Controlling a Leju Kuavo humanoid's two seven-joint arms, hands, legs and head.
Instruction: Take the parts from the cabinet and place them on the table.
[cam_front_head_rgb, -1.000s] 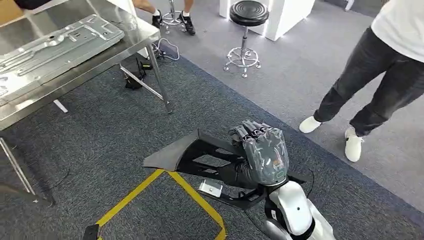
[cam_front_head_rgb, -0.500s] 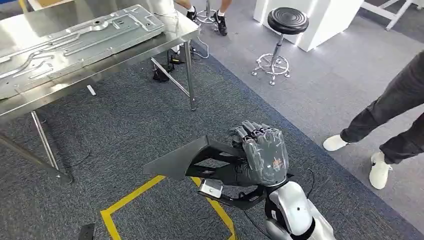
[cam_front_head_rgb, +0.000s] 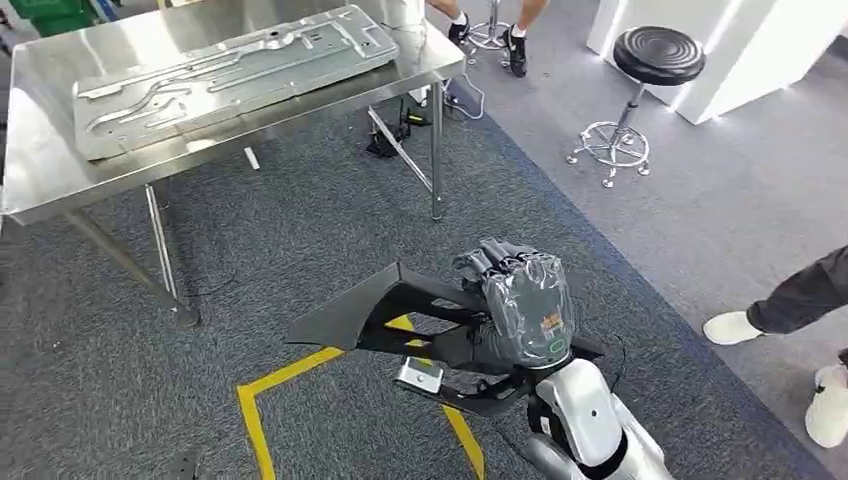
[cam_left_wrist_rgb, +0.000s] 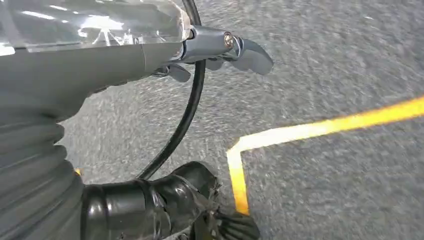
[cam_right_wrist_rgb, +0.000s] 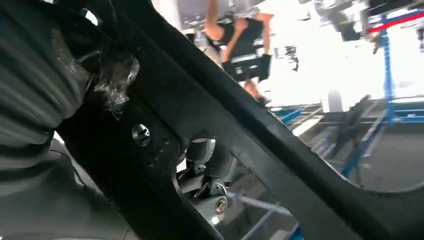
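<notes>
My right hand (cam_front_head_rgb: 520, 300) grips a flat black cut-out part (cam_front_head_rgb: 350, 312) and holds it out level above the carpet, low in the head view. Up close in the right wrist view, the black part (cam_right_wrist_rgb: 240, 125) crosses the picture, with my right hand's fingers (cam_right_wrist_rgb: 205, 165) wrapped against it. The steel table (cam_front_head_rgb: 40, 180) stands ahead at the upper left, and a long pressed metal panel (cam_front_head_rgb: 230, 70) lies on it. My left hand (cam_left_wrist_rgb: 215, 50) hangs over the carpet and holds nothing.
Yellow floor tape (cam_front_head_rgb: 300, 370) marks a corner under the part, and the same yellow tape (cam_left_wrist_rgb: 310, 130) is below my left hand. A black stool (cam_front_head_rgb: 655, 60) stands at the upper right. A person's shoes (cam_front_head_rgb: 735, 325) are at the right edge; another person's feet (cam_front_head_rgb: 515, 35) are behind the table.
The camera has turned: the table now sits further right and fuller in view, and the person on the right has slid toward the edge. My right hand keeps its hold on the black part.
</notes>
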